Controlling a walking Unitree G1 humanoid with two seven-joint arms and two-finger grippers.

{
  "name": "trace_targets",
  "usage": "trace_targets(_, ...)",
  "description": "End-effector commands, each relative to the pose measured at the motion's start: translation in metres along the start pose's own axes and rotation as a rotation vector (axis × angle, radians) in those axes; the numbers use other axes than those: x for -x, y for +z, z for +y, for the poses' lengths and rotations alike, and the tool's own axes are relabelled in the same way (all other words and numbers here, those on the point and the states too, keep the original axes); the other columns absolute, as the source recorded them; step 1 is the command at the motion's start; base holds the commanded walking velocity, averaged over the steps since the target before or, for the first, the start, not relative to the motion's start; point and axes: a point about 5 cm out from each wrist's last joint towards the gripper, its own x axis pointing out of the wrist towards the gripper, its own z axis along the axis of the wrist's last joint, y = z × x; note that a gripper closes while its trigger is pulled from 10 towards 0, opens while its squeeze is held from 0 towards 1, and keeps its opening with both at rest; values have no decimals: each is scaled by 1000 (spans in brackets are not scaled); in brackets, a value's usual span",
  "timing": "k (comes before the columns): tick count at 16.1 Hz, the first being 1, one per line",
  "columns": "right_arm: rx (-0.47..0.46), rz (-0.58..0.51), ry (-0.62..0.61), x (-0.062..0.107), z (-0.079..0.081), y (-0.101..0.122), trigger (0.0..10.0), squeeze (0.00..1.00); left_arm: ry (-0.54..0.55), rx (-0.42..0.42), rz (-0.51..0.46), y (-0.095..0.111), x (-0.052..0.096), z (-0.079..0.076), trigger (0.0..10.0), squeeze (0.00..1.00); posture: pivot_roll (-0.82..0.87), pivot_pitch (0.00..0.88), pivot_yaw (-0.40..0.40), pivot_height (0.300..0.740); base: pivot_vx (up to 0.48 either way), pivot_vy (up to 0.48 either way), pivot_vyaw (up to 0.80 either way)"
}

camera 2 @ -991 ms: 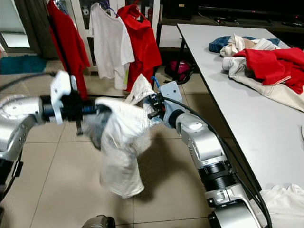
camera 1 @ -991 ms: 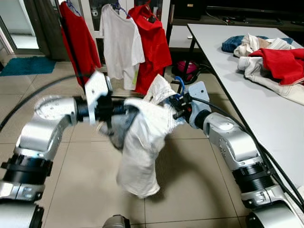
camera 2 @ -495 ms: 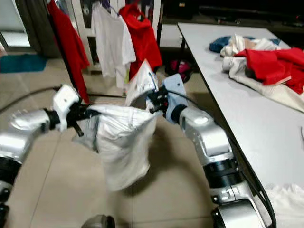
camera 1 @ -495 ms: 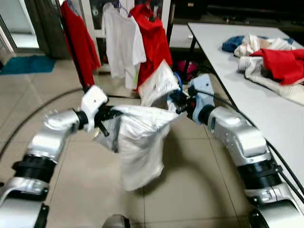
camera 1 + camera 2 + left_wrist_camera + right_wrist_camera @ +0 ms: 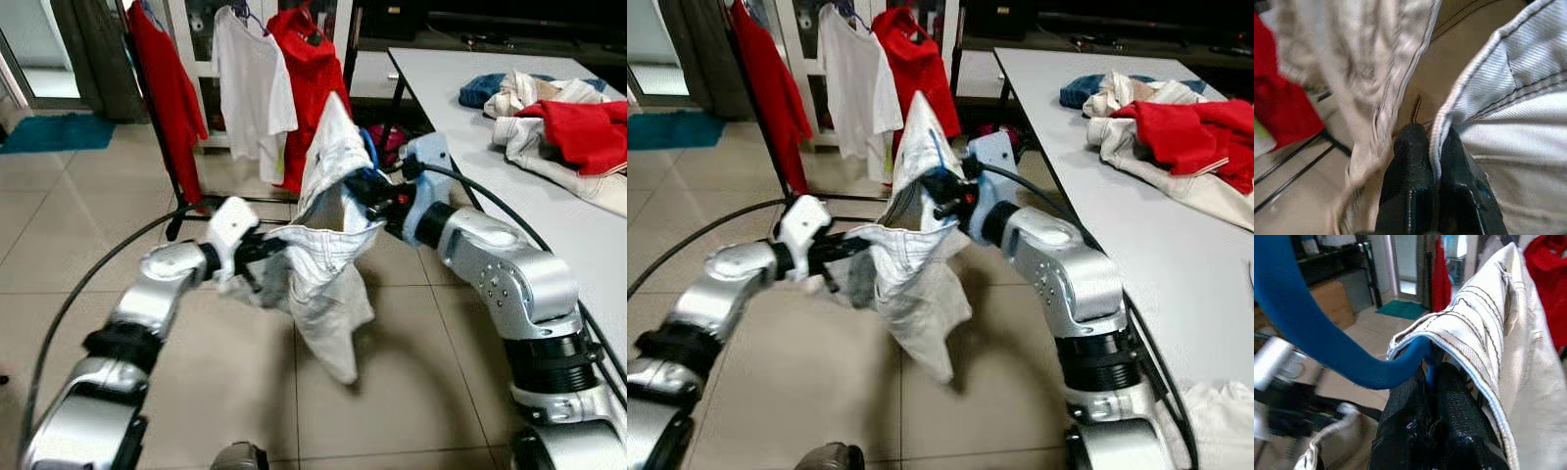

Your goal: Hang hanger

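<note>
A cream garment (image 5: 323,264) hangs between my two grippers over the tiled floor, in front of the clothes rack (image 5: 147,108). Its upper part sits on a blue hanger (image 5: 1327,333). My right gripper (image 5: 370,192) is shut on that hanger just below the garment's peak; in the right wrist view the blue bar runs between the fingers (image 5: 1459,406). My left gripper (image 5: 257,247) is lower and to the left, shut on a seamed edge of the garment (image 5: 1488,98). The cloth hides most of the hanger.
On the rack hang a red shirt (image 5: 167,78), a white shirt (image 5: 253,88) and another red one (image 5: 318,78). A white table (image 5: 460,108) with a pile of clothes (image 5: 558,117) runs along the right. A black cable (image 5: 69,313) curves across the floor at left.
The left gripper has gone down, while the right one has lifted the garment and drawn it slightly back toward me. The left gripper has come closer to the right one, so the cloth now peaks higher and hangs narrower.
</note>
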Motion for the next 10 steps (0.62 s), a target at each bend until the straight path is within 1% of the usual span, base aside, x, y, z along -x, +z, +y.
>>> trace_targets(1,-20,-49,85,1,16,15,0,0,16,-42,-22,10,-5,5,39,0,-137,0,-29,740,0,0,0)
trace_targets(2,-31,-49,98,1,19,15,0,0,16,-43,-23,10,-6,5,39,0,-137,0,-29,740,0,0,0)
trace_targets(4,-87,-41,167,-1,34,14,0,0,1,-46,-41,13,-11,2,0,0,-142,0,-20,740,0,0,0)
trace_targets(6,-131,-42,212,-1,42,15,0,0,-6,-44,-41,12,-13,2,0,0,-142,0,-17,740,0,0,0)
trace_targets(7,-171,-49,243,0,46,17,0,0,-11,-44,-39,9,-13,1,1020,0,-142,0,-17,740,0,0,0)
trace_targets(8,-191,-52,256,2,47,18,0,0,-45,-34,-72,10,-15,-3,2275,0,-142,0,-17,740,0,0,0)
trace_targets(9,-195,-50,255,2,47,19,0,0,-67,-20,-102,12,-17,-7,2863,0,-142,0,-17,740,0,0,0)
trace_targets(10,-198,-47,251,2,47,19,0,0,-93,2,-132,13,-21,-13,4196,0,-139,0,-15,740,0,0,0)
